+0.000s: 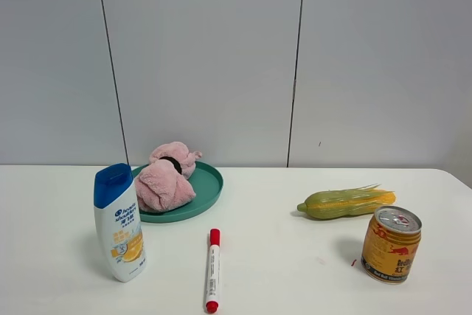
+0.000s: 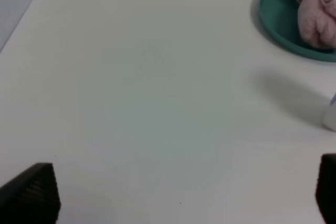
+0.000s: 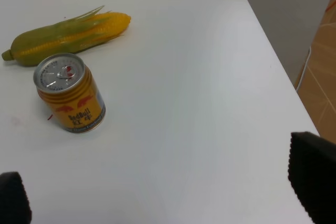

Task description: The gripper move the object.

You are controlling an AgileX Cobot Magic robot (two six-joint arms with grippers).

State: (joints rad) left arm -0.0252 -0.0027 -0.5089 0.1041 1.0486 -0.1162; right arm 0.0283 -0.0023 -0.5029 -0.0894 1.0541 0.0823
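Pink plush object [image 1: 165, 181] lies on the teal plate [image 1: 210, 182], nearer the left gripper [image 2: 184, 192], which is released; right gripper [image 3: 168, 198] also spread, empty.

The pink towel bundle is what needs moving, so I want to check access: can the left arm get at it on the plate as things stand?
Probably yes. The pink towel bundle lies uncovered on the green plate, the left gripper has its jaws wide open and empty, and bare table lies between. The shampoo bottle stands close beside the plate, which may crowd one side.

White table [image 1: 295, 271] w/ green plate [image 1: 209, 195], shampoo bottle [image 1: 119, 223], red marker [image 1: 212, 269], corn cob [image 1: 346, 202], yellow can [image 1: 391, 244].
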